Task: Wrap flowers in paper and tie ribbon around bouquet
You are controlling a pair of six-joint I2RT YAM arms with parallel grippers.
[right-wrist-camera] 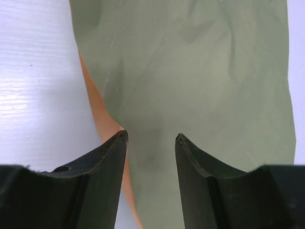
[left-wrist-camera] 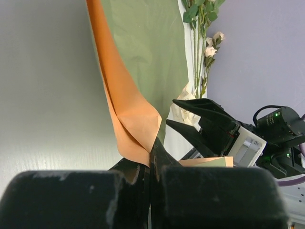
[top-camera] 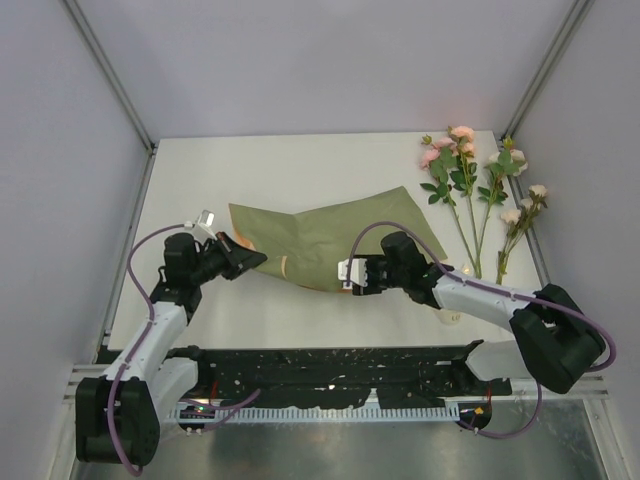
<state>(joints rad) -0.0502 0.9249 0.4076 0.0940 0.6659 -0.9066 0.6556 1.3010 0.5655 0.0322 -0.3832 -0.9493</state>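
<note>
Tabletop [top-camera: 300, 165]: white, with side walls to left and right.

The paper [top-camera: 340, 235] lies at mid-tabletop, olive face up, creased across the middle. Its orange underside shows along the lifted left near corner.

Left gripper [top-camera: 250, 260]: closed, pinching that left near corner of the paper. In the left wrist view the orange fold runs down into the closed fingertips and is raised off the surface.

Right gripper [top-camera: 345, 275]: jaws apart, positioned over the near edge of the paper towards its right part. The right wrist view shows both fingers [right-wrist-camera: 107, 157] spread, with flat green paper visible between them and nothing clamped.

The flowers [top-camera: 470, 190] lie loose at the far right corner of the tabletop, heads towards the far edge, stems pointing to the near edge, well apart from the paper's left end and just beside its right edge.

The ribbon [left-wrist-camera: 183, 105] appears as a cream bunch near the stem ends, beyond the right gripper; its detail is unclear.
</note>
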